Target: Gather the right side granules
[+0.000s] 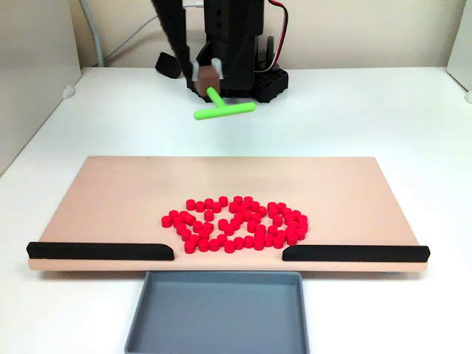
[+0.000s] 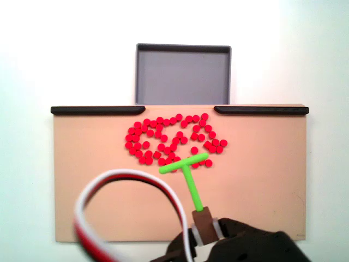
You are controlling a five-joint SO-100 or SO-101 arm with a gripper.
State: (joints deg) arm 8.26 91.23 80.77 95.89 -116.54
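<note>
The tool [image 2: 203,221] was clamped on the green T-shaped stick [image 1: 222,108], held above the board [image 1: 110,199]. The granules [image 1: 237,223] lay clustered mid-board near the gap before the grey tray [image 1: 221,313]. Recommended: lower the crossbar flat behind the outer pellets, then sweep steadily inward

Black arm [image 1: 232,44] with brown-tipped gripper [image 2: 205,222] and looping red-white-black cable [image 2: 128,180].
</note>
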